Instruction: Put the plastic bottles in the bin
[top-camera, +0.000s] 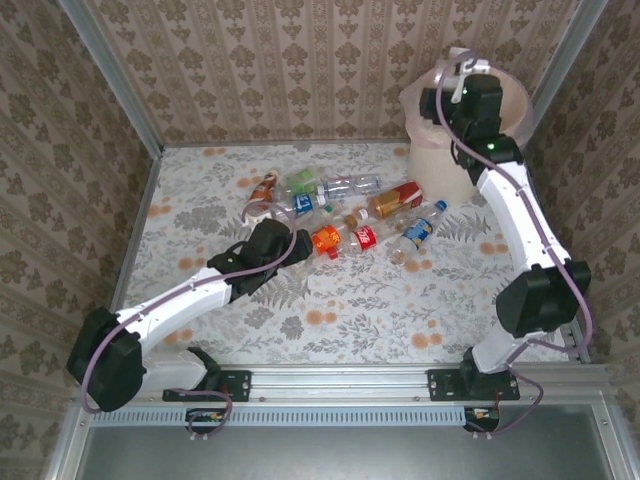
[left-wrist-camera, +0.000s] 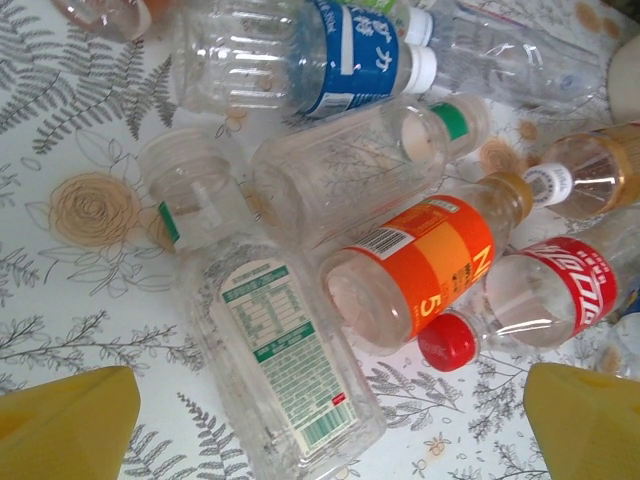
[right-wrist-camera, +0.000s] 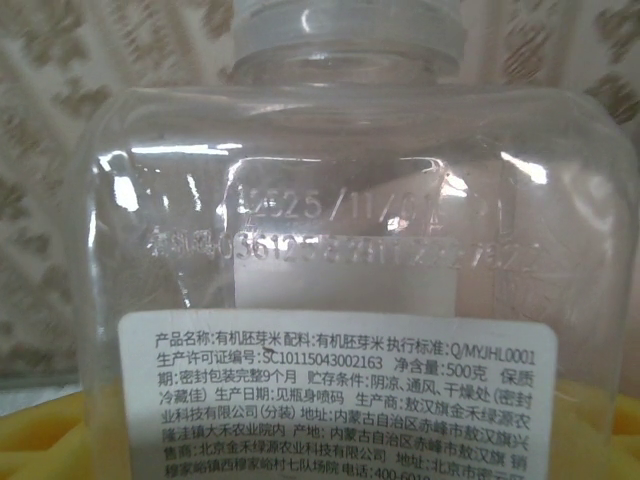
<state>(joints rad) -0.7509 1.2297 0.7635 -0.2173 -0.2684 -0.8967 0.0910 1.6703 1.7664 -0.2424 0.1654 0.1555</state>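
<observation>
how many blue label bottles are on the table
2: one blue-label bottle in the left of the pile, the other at its right end. More could be hidden label-down.

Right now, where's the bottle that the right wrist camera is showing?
The clear bottle is held in the jaws of the right gripper at the far right of the top view, over the bin.

Bright, even light from above, soft shadows on the surface (top-camera: 200, 190). Left wrist view's slightly soft, white glare on the plastic bottles (left-wrist-camera: 240, 55). Right wrist: label (right-wrist-camera: 340, 400) on the clear bottle (right-wrist-camera: 330, 200) is sharp, wallpaper (right-wrist-camera: 50, 150) behind blurry.
</observation>
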